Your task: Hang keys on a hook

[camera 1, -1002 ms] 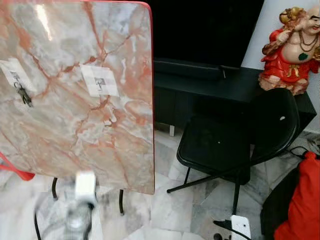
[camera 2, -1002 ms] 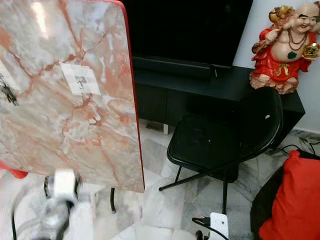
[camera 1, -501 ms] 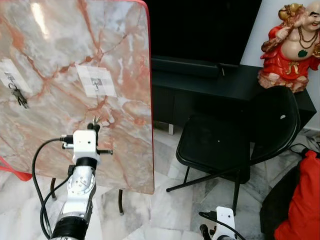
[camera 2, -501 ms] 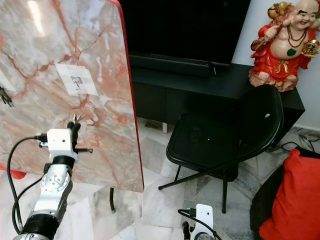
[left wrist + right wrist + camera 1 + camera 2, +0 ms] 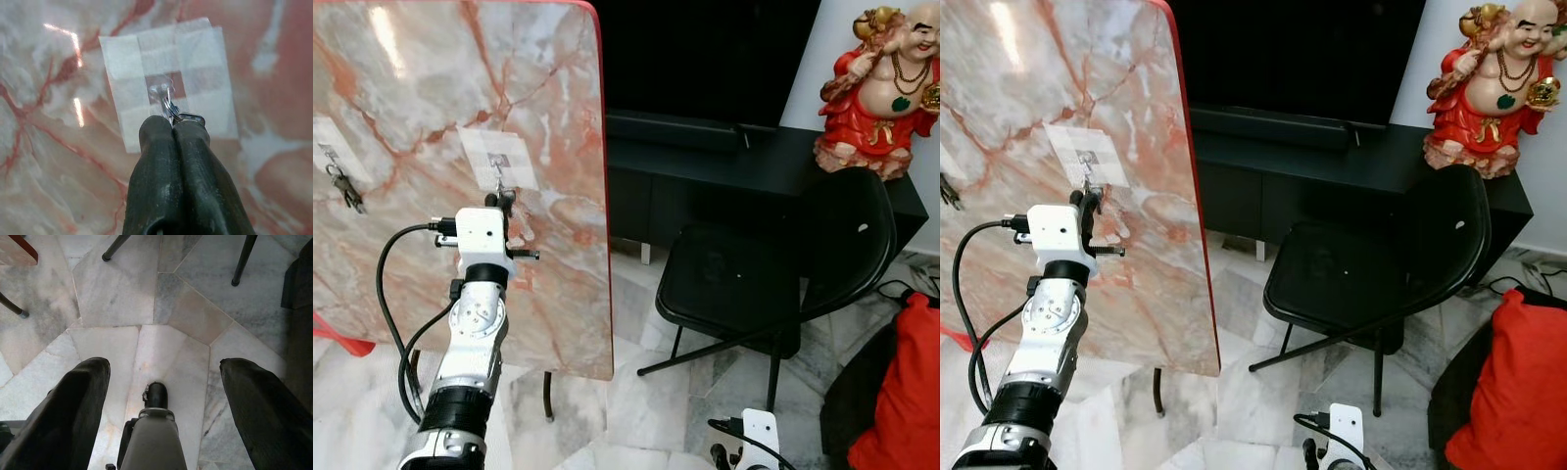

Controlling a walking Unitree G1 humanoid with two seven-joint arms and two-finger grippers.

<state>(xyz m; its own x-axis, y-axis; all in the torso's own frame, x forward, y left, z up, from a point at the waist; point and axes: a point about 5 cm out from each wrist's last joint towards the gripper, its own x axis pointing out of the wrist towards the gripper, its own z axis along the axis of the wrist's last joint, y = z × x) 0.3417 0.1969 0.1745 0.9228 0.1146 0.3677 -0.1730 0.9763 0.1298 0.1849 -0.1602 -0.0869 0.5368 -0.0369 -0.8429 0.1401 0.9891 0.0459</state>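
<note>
left gripper [image 5: 499,199] risen | keys [image 5: 172,113] now at hook [image 5: 160,92] | fingers [image 5: 156,142] pinched

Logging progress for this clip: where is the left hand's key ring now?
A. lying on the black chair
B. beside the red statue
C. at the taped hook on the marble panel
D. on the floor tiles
C: the left hand, shut on the key ring, holds it against the hook taped to the marble panel.

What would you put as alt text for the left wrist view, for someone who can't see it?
The left gripper, its two black fingers pressed shut on a small metal key ring, holds it at a clear hook taped onto a pink-veined marble board. Whether the ring is over the hook cannot be told.
</note>
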